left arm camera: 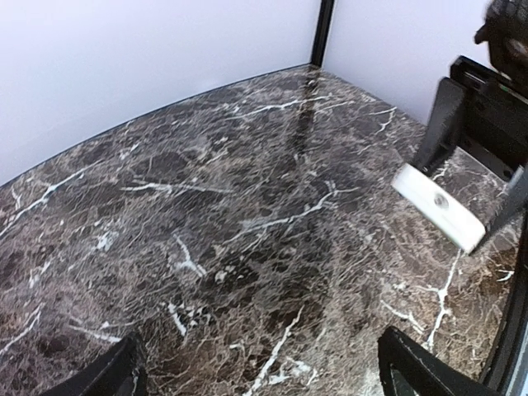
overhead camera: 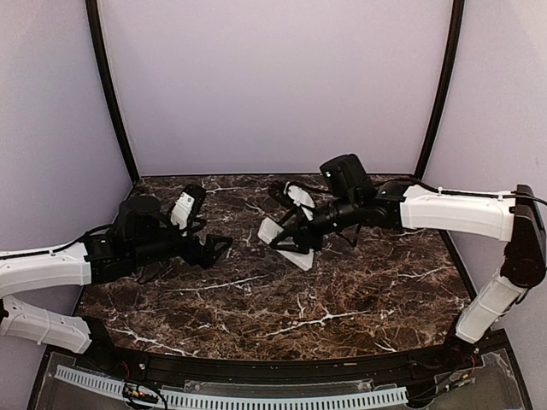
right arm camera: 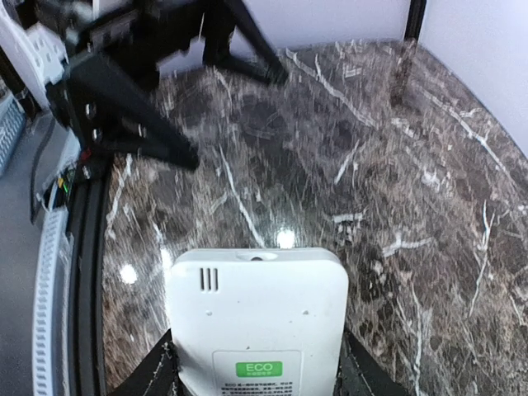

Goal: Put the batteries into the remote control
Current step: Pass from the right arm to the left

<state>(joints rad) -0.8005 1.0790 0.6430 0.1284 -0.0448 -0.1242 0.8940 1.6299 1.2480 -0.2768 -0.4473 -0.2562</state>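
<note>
1. Across the near half of the dark marble table (overhead camera: 342,299), both arms are reached inward toward the middle: the right arm (overhead camera: 453,212) from the right, the left arm (overhead camera: 43,269) from the left.
2. At centre table, the remote control (right arm camera: 256,313) is held clear of the marble and tilted. It is gripped by its long sides, so that one broad face is left unobstructed.
3. The right gripper (right arm camera: 256,355) is clamped on the handset. A black finger (right arm camera: 161,371) is pressed against each flank at the nearer end.
4. This hold is judged to be meant for presenting the rear face, where a battery bay would be expected. No cover seam can be made out with certainty.
5. The left gripper (left arm camera: 264,355) is set near the handset, not touching it. Its fingers (left arm camera: 115,375) are spread wide with only bare marble between them. It is judged to be kept free for work on the bay.
6. The handset is seen as a white plastic slab with rounded corners. The face turned to the right wrist camera is plain, with no buttons or display visible.
7. A green ECO label (right arm camera: 258,369) is noted low on that face, and a small group of vent slots (right arm camera: 209,280) near the upper corner.
8. The batteries are not seen in any view, so their place cannot be told.
</note>
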